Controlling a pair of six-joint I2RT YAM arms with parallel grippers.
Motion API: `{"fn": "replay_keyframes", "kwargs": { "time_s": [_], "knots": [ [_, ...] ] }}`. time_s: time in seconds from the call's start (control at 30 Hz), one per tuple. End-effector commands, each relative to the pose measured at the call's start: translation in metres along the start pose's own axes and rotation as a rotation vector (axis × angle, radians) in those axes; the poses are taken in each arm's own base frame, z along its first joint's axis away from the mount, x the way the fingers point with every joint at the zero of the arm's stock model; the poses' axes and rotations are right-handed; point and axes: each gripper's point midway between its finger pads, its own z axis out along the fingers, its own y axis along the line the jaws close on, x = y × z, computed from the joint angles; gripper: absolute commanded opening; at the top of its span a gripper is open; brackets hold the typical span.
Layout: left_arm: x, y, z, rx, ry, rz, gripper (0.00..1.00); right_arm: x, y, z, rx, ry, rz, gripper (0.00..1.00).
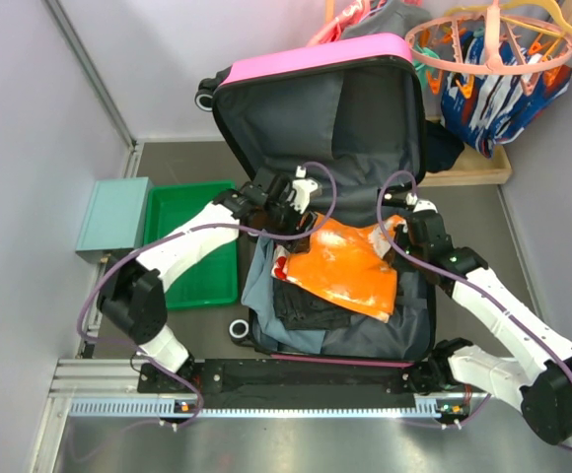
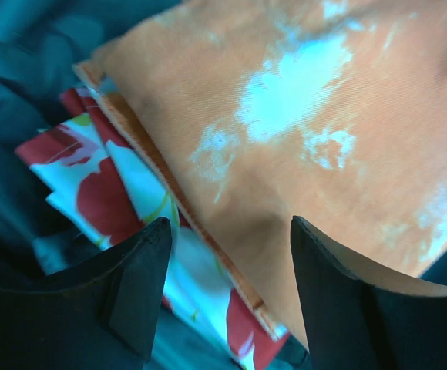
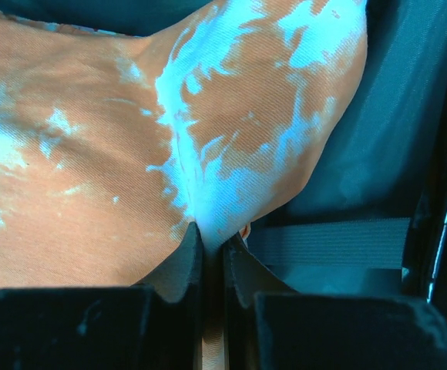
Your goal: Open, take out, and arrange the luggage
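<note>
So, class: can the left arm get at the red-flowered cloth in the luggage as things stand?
Probably yes: the left tool hangs open over the red-flowered cloth, partly bare beside the orange garment.

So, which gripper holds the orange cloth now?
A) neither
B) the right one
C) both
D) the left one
B: in the right wrist view the right gripper is shut on a pinched fold of the orange cloth, while the left gripper is open above the cloth's edge, with nothing between its fingers.
</note>
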Motion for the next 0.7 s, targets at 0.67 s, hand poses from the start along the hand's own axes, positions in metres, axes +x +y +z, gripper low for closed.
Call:
{"fn": "replay_keyframes", "kwargs": {
  "time_s": [0.67],
  "knots": [
    [-0.008,-0.046,0.036,0.173,0.010,0.106,0.66,-0.015,-0.009,-0.007,0.047,-0.060,-0.044,0.00]
  ]
}}
